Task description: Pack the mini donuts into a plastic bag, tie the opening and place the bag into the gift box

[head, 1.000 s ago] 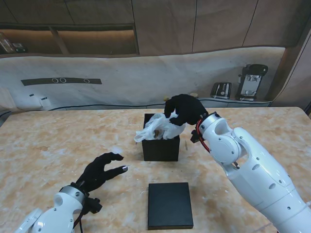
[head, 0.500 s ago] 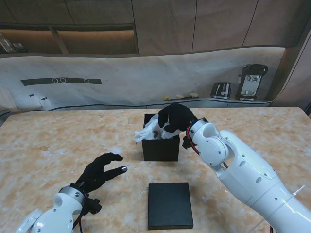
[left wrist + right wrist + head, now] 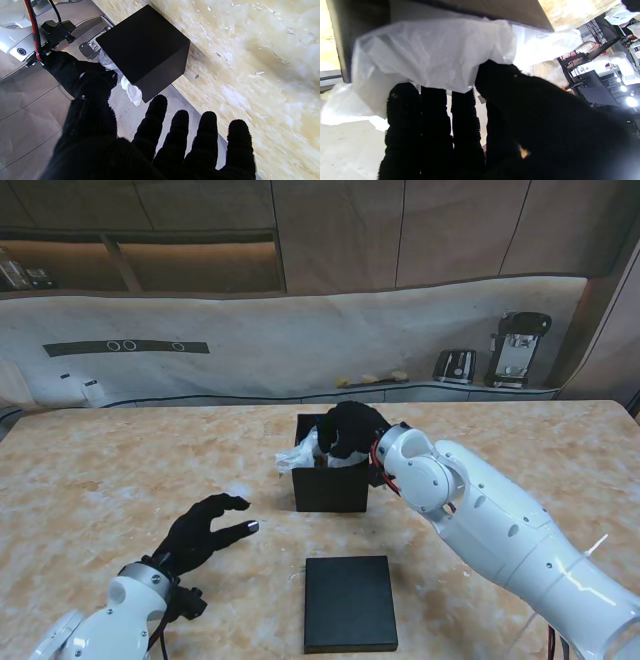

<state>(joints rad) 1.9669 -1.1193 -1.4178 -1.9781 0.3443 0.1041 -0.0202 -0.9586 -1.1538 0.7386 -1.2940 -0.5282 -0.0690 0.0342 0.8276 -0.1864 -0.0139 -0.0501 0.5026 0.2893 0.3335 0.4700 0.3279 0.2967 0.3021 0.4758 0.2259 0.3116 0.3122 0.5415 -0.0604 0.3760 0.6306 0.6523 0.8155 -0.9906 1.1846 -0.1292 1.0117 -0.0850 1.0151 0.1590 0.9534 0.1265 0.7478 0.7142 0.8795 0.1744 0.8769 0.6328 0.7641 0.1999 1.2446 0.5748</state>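
From the stand's view, the open-topped black cardboard gift box (image 3: 331, 480) sits mid-table on the mottled beige marble tabletop (image 3: 120, 470). The black-gloved right hand (image 3: 350, 430) reaches over the box's open top with its fingers curled around the crumpled white plastic bag (image 3: 312, 450), which lies partly inside the box and spills over its left rim. The white right forearm is to the right of the box. Nearer to me than the box, a flat black square lid (image 3: 347, 602) lies on the table, apart from the box. The black-gloved left hand (image 3: 205, 532) hovers over bare table to the left of the lid, fingers spread and holding nothing. On the counter behind the table stand a toaster-like appliance (image 3: 455, 365) and a coffee machine (image 3: 517, 348).

In the left wrist view, the left hand (image 3: 155, 147) shows four splayed fingers with nothing between them; beyond them are the box (image 3: 147, 50), the bag (image 3: 125, 82) hanging past its rim, and the right hand (image 3: 75, 72) clasping it.

In the right wrist view, the bag (image 3: 432, 52) spans the upper part of the frame and blocks the box interior; the right hand's fingers (image 3: 435, 130) press on the plastic. Donuts cannot be made out.
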